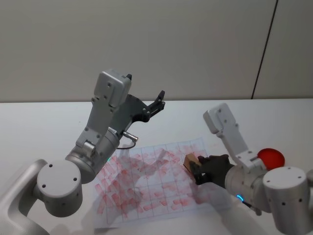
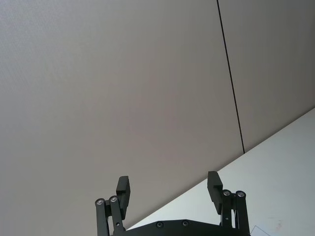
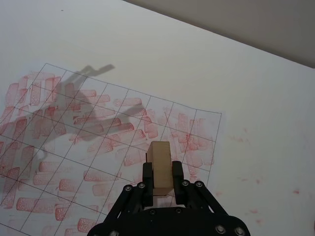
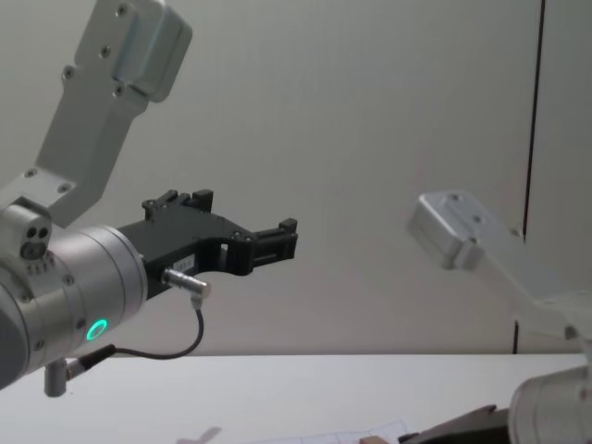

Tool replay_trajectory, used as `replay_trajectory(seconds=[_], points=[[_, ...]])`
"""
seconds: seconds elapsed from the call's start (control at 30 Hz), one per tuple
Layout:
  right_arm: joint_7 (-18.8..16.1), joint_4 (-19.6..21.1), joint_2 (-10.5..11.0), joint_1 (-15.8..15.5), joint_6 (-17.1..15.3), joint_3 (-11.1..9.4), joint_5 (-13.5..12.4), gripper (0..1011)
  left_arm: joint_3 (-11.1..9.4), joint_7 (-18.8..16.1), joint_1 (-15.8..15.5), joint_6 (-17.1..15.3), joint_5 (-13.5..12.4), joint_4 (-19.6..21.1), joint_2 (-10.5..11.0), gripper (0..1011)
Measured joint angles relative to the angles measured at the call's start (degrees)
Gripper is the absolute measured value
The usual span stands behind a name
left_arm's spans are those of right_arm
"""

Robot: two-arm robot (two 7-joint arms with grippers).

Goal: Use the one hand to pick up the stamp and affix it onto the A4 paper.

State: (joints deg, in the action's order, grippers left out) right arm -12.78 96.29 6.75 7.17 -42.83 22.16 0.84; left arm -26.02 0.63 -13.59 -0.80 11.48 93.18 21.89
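My right gripper (image 1: 196,168) is shut on the stamp (image 1: 190,160), a small light-brown wooden block. In the right wrist view the stamp (image 3: 160,164) sits between the two black fingers (image 3: 147,172) of the gripper (image 3: 161,173). It is held over the right part of the A4 paper (image 1: 146,183), a white gridded sheet (image 3: 88,132) covered in pink-red marks. Whether the stamp touches the sheet I cannot tell. My left gripper (image 1: 157,102) is raised high above the table, open and empty (image 2: 169,189), pointing at the wall (image 4: 277,238).
A red round object (image 1: 270,157) lies on the white table (image 1: 44,122) to the right of the paper, beside my right arm. The left arm's shadow falls across the sheet. A grey wall stands behind the table.
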Motion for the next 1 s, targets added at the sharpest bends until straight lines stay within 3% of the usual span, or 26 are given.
replay_trajectory(seconds=[0.57, 1.0], points=[[0.03, -3.07, -1.06, 1.04, 3.42, 1.93, 6.92, 221, 0.0, 0.0, 0.0, 0.0, 0.0, 0.0, 0.0, 1001], [0.04, -6.08, -1.93, 1.72, 6.02, 2.55, 8.91, 222, 0.0, 0.0, 0.0, 0.0, 0.0, 0.0, 0.0, 1001]])
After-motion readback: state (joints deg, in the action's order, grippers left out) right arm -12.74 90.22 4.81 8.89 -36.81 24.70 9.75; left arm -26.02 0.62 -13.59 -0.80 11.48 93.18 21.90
